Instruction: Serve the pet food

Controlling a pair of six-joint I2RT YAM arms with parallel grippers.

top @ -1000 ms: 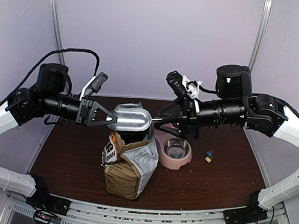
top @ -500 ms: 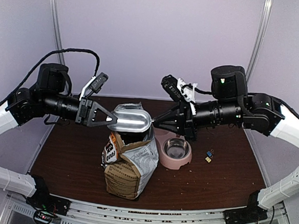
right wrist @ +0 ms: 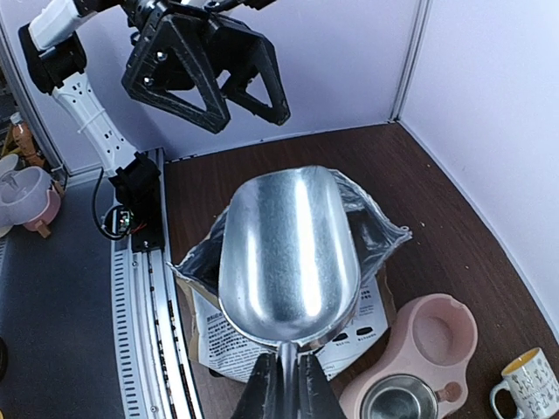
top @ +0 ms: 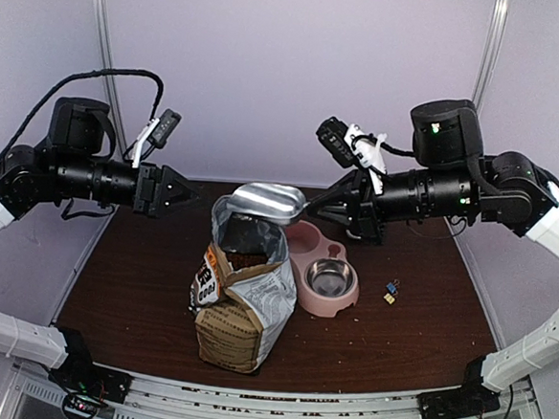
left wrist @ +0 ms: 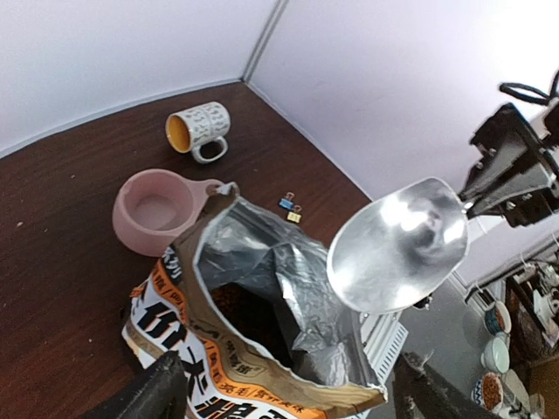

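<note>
An empty metal scoop (top: 261, 202) hovers level above the open mouth of the kraft "DOG" bag (top: 244, 298). My right gripper (top: 310, 210) is shut on the scoop's thin handle; in the right wrist view the scoop (right wrist: 288, 253) hangs over the bag (right wrist: 262, 340), its handle pinched in that gripper (right wrist: 286, 388). Dark brown pet food (top: 245, 261) shows deep inside the bag. My left gripper (top: 186, 195) stands open and empty, well left of the scoop. The left wrist view looks down past the left gripper (left wrist: 293, 394) into the bag (left wrist: 262, 288), with the scoop (left wrist: 397, 244) at the right.
A pink double bowl (top: 304, 298) with a steel insert (top: 330, 277) sits just right of the bag. Two small binder clips (top: 390, 292) lie further right. A patterned mug (left wrist: 199, 129) lies on its side near the back wall.
My left gripper has opened, let go of the scoop and drawn back to the left. My right gripper has shut on the handle and raised the scoop a little to the right.
</note>
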